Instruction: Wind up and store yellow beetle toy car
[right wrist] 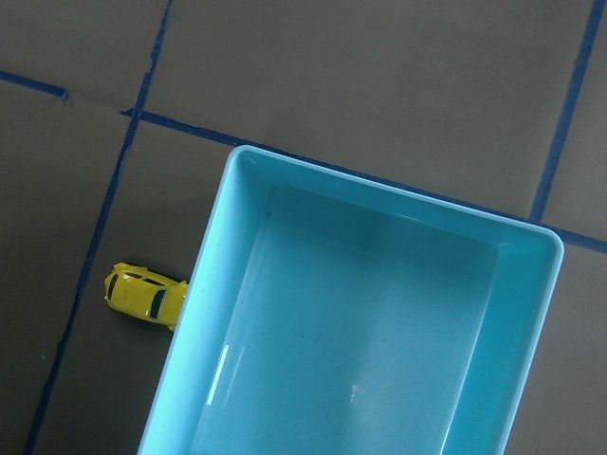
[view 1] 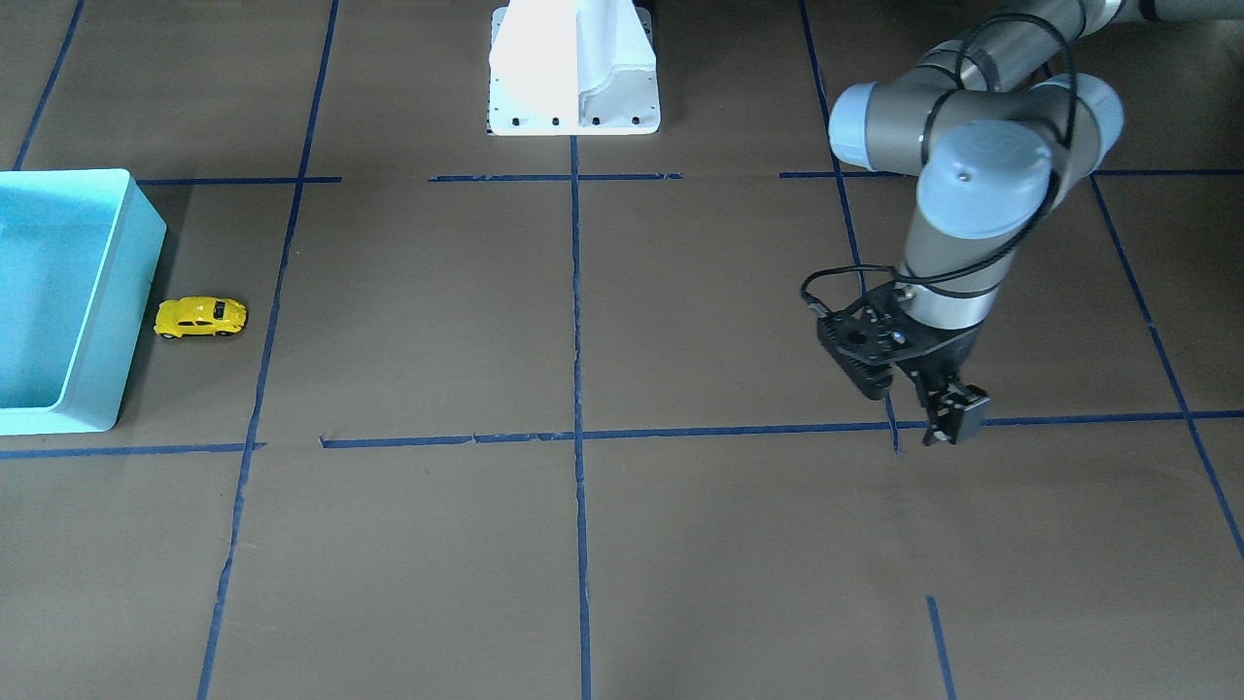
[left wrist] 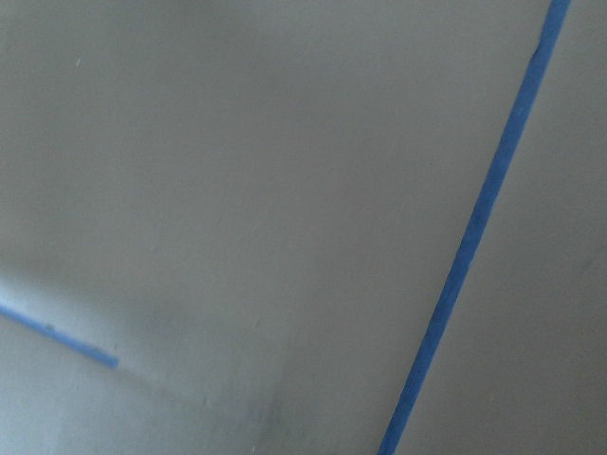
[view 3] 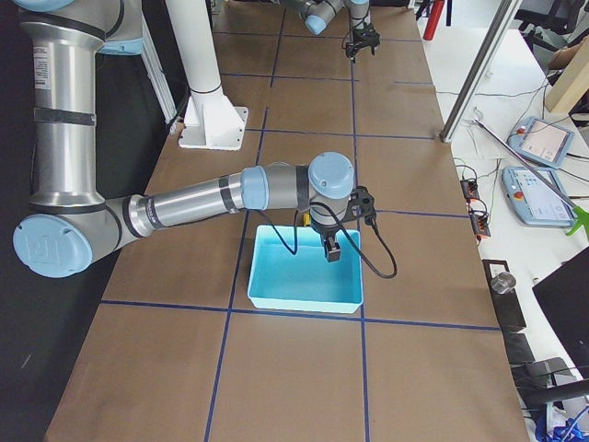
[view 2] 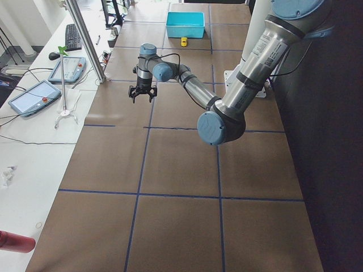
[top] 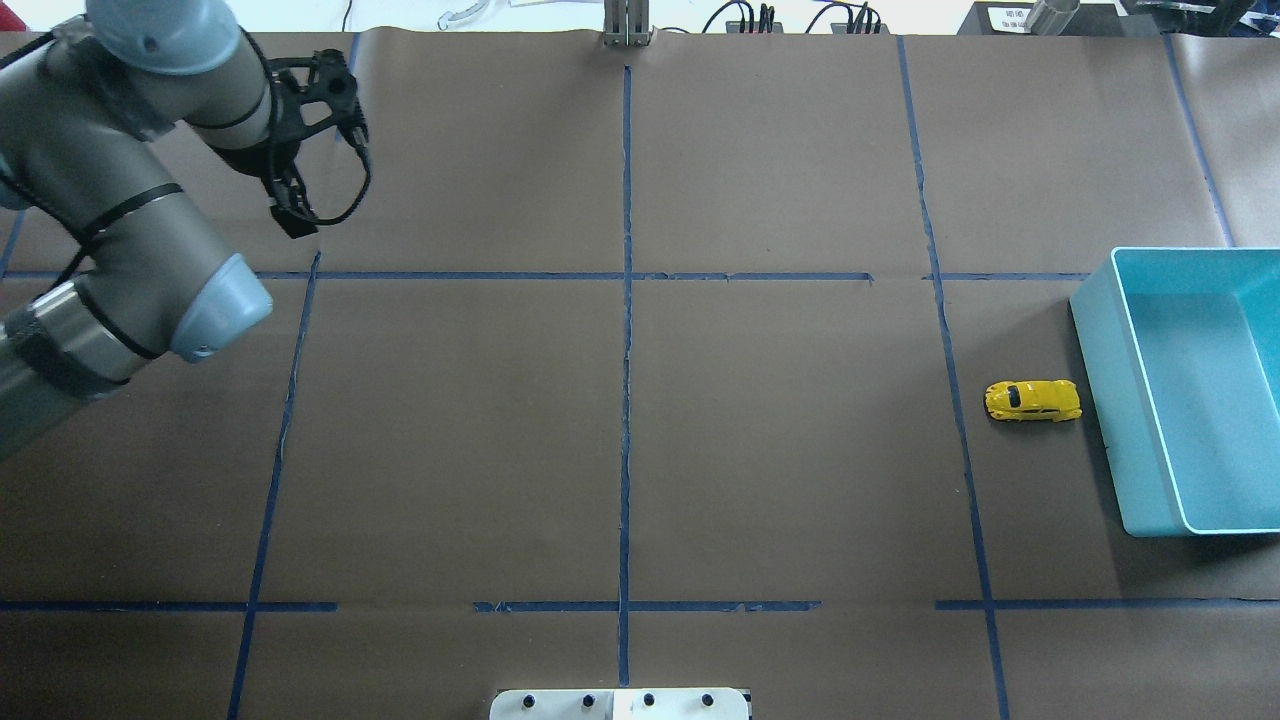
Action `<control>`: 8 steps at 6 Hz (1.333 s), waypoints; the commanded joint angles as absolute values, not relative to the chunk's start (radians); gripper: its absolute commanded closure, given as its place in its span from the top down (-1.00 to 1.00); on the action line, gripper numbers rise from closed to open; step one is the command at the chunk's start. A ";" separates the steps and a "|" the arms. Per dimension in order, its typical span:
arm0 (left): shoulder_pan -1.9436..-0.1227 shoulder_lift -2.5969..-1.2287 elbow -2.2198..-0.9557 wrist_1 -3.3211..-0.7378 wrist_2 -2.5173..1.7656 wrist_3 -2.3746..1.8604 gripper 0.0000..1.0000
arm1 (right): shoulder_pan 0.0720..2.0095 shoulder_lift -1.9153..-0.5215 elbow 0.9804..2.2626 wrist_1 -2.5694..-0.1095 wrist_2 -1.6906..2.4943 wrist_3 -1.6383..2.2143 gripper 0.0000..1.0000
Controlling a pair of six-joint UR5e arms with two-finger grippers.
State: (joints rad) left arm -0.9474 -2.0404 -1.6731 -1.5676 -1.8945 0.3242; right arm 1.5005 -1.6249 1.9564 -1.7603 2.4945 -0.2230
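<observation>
The yellow beetle toy car (view 1: 201, 317) stands on its wheels on the brown table, just beside the long wall of a teal bin (view 1: 136, 292). It also shows in the overhead view (top: 1032, 400) and in the right wrist view (right wrist: 144, 295), next to the bin's rim (right wrist: 379, 190). My left gripper (view 1: 918, 403) hangs open and empty over the table at the opposite end, far from the car. My right gripper (view 3: 332, 250) hovers over the bin. It shows only in the exterior right view, and it is open.
The bin (top: 1100, 370) is empty. The white robot base (view 1: 573, 68) stands at the table's middle edge. Blue tape lines (top: 625, 400) grid the brown paper. A metal post (top: 625, 25) stands at the far edge.
</observation>
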 commanded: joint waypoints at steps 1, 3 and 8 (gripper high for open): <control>-1.108 -1.808 -1.753 -1.566 -2.031 0.324 1.00 | 1.351 -1.553 1.993 -1.732 2.417 -0.225 1.00; -1.314 -1.663 -1.717 -1.560 -2.129 0.319 1.00 | 1.144 -1.511 1.991 -1.721 2.297 -0.242 1.00; -1.564 -1.521 -1.677 -1.551 -2.326 -0.018 1.00 | 0.897 -1.508 1.930 -1.537 2.111 -0.591 1.00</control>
State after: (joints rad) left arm -1.5283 -1.5585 -1.6780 -1.5575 -2.3218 -0.0058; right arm 0.9518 -1.5038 1.9354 -1.5480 2.1124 -0.5680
